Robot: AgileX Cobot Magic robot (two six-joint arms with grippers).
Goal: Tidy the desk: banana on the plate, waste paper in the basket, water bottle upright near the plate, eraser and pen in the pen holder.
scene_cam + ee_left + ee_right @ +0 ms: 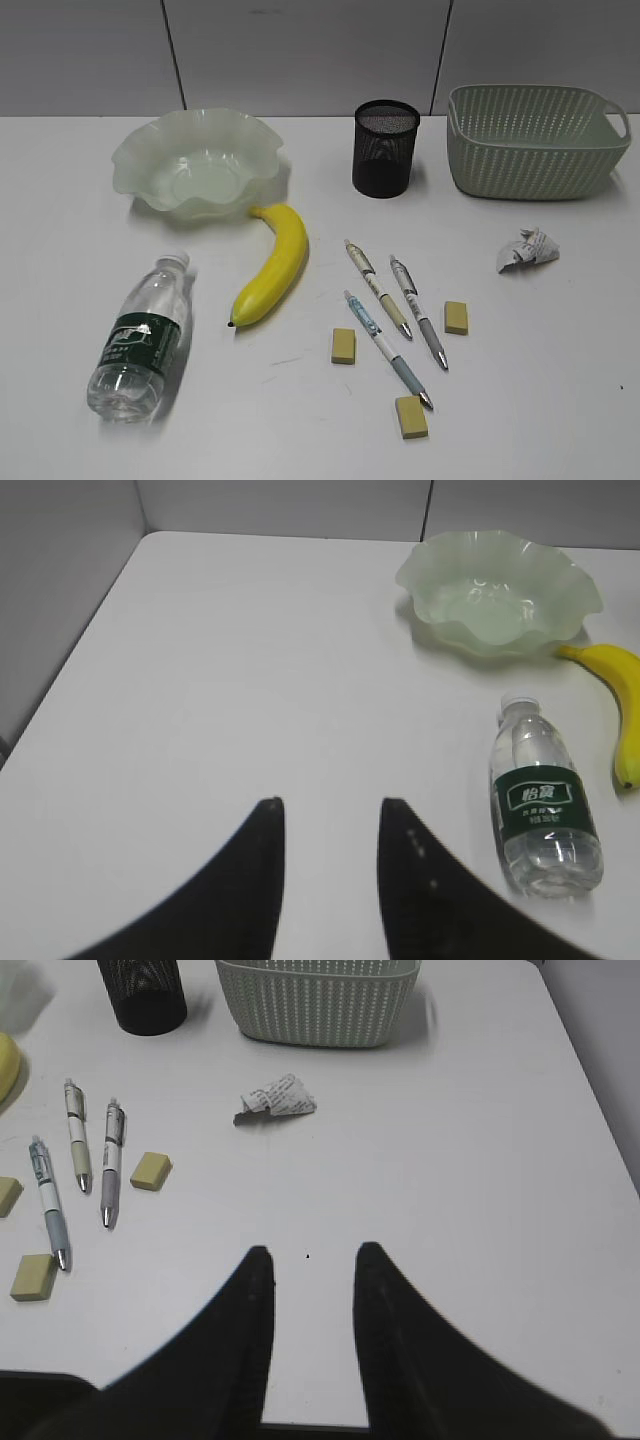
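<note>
Nothing's been touched yet by the look of it, so any item could go first. The left end effector hovers over bare desk with its fingers parted and empty; same for the right end effector.

Nearest the left one is the water bottle, lying on its side with the cap toward the plate. I'd grab it around the label, where it's stiffest, tip it up and set it near the plate. The banana lies just beyond, its stem touching the plate's rim, so lift it clear instead of dragging.

On the right: three pens and three erasers, then the paper wad, then the pen holder and basket at the back.

Neither arm shows in the exterior view, and each wrist view cuts off half the desk.
</note>
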